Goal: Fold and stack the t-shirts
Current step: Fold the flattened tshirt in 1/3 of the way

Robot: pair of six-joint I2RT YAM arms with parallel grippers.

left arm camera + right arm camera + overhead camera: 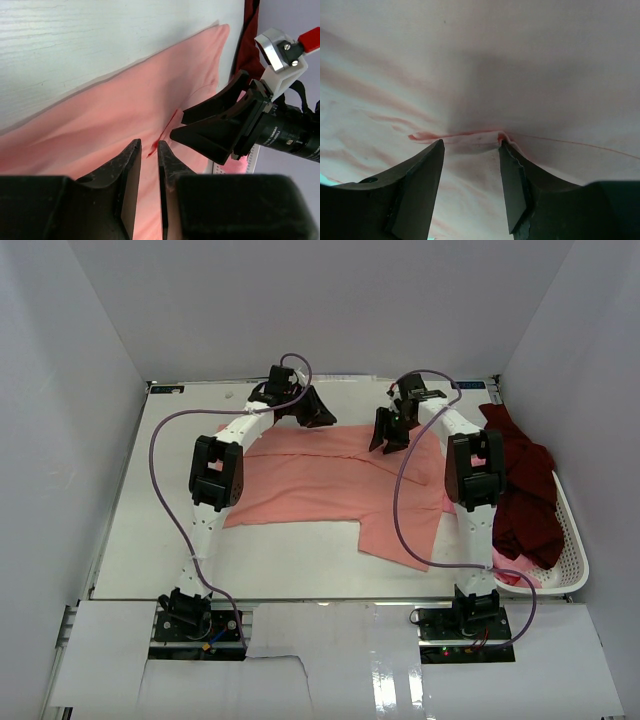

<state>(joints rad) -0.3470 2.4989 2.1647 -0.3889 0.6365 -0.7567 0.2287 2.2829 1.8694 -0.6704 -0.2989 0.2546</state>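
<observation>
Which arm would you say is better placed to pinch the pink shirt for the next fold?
Probably the right: the right gripper has open jaws straddling a raised ridge of the salmon-pink t-shirt. The left gripper shows only a narrow gap between its jaws.

t-shirt (320, 485) on table (160, 540), basket (575, 550) at right

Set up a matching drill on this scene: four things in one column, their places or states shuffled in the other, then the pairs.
1. salmon-pink t-shirt
2. dark maroon t-shirt
3. right pincer
4. white basket

A. jaws apart over a raised fold of pink cloth
B. at the right edge of the table
C. spread across the middle of the table
D. heaped over the basket

Pairs: 1-C, 2-D, 3-A, 4-B
</observation>
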